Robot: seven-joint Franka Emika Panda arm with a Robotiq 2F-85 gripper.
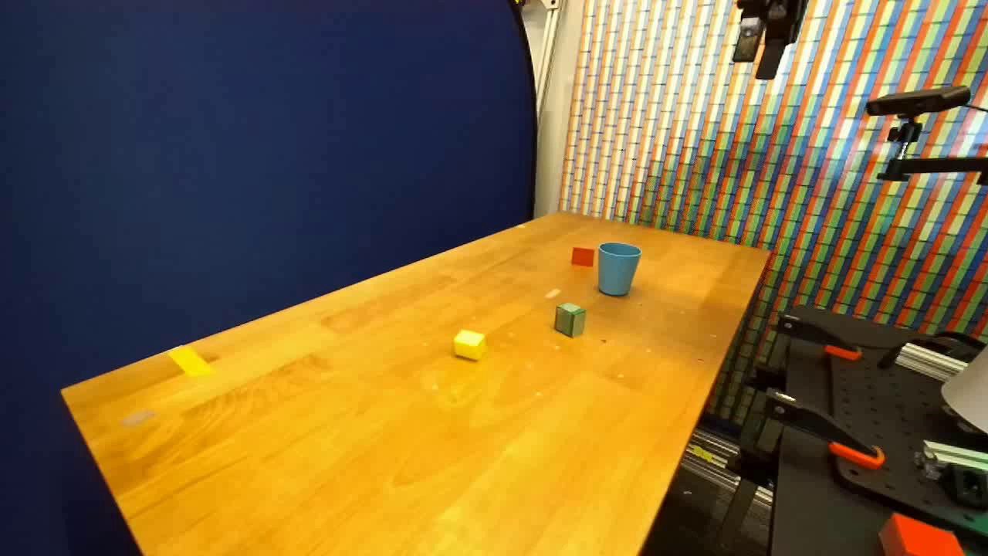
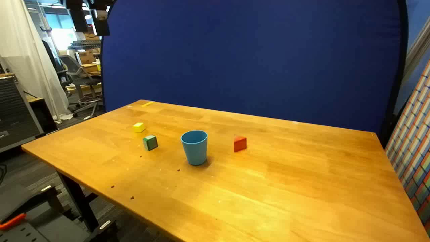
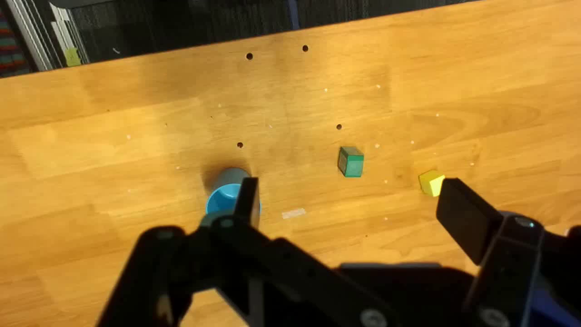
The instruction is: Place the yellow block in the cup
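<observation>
The yellow block (image 1: 469, 345) is a small bright cube on the wooden table (image 1: 370, 448). It also shows in an exterior view (image 2: 138, 127) and in the wrist view (image 3: 430, 182), where a fingertip hides part of it. The light-blue cup (image 1: 619, 272) stands upright on the table. It also shows in an exterior view (image 2: 195, 150) and in the wrist view (image 3: 225, 196), partly behind a finger. My gripper (image 1: 756, 65) is high above the table, apart from everything. It also shows in an exterior view (image 2: 90, 30). In the wrist view its fingers (image 3: 347, 185) are wide apart with nothing between them.
A green-grey block (image 1: 570, 320) sits between the yellow block and the cup. A red block (image 2: 240, 144) lies beside the cup. A flat yellow tape strip (image 1: 191, 361) is near the table's corner. A dark blue screen (image 2: 255, 67) stands behind the table. A camera (image 1: 917, 102) is on a mount.
</observation>
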